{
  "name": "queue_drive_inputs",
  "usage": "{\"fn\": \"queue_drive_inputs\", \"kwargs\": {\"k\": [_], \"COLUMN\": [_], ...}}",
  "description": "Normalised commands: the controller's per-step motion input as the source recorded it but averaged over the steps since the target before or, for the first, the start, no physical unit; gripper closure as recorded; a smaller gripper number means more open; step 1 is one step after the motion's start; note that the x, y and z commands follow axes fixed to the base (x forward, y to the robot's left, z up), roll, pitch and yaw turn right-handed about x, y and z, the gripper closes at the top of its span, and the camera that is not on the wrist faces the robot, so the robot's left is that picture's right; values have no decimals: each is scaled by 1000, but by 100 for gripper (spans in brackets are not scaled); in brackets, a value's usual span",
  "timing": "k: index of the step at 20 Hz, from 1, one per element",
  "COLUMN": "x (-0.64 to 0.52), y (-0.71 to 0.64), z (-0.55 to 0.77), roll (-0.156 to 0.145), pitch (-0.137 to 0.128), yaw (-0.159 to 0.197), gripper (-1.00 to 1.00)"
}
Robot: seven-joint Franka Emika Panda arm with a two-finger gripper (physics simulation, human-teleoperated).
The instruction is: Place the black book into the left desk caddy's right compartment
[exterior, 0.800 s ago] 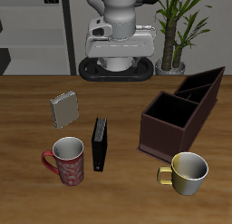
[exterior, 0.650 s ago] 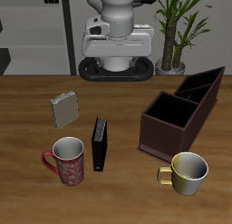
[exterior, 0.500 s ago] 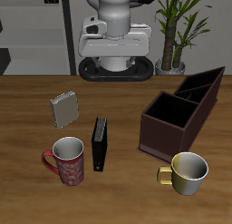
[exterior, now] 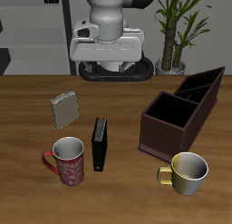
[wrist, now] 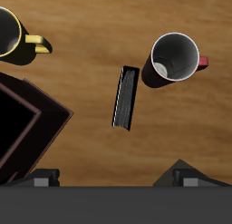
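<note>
Starting at the grey book (exterior: 64,108): upright on the bench (exterior: 27,119), farther back, well apart from the target. Probably only a mix-up risk, being the smaller one.

Next, the red mug (exterior: 67,159), just beside the black book (exterior: 100,143), near the bench's front edge. Main hazard, judging by the narrow gap: could clip the mug rim with a finger on the way down, or shove the mug.

Black book apparently up on a long edge, thin side facing up, between the red mug and the left desk caddy (exterior: 168,137), apart from both. Seen from the wrist as a narrow slab (wrist: 126,98). Likely to topple flat on an off-centre or skewed touch, which would make it much harder to pinch.

End effector (wrist: 113,176) spread wide, holding nothing, high above the book and not yet centred on it.

At the caddy: thin walls and dividers. Could catch the book's lower edge on a wall if carried low, or drop it in the wrong compartment. Can't tell from here which compartment counts as the right one.

Last, the yellow mug (exterior: 188,171), close to the caddy's front corner. Possible snag on a low approach.
</note>
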Motion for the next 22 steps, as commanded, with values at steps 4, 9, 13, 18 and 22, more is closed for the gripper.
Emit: {"fn": "queue_drive_inputs", "kwargs": {"k": [4, 9, 13, 18, 22], "x": [208, 194, 206, 100, 10], "y": [-17, 0, -90, 5, -14], "z": [-36, 3, -46, -114, -115], "roll": [15, 26, 22, 19, -7], "pitch": [-2, -5, 9, 8, -2], "yaw": [1, 21, 30, 18, -23], "gripper": [-100, -100, -100, -100, -100]}}
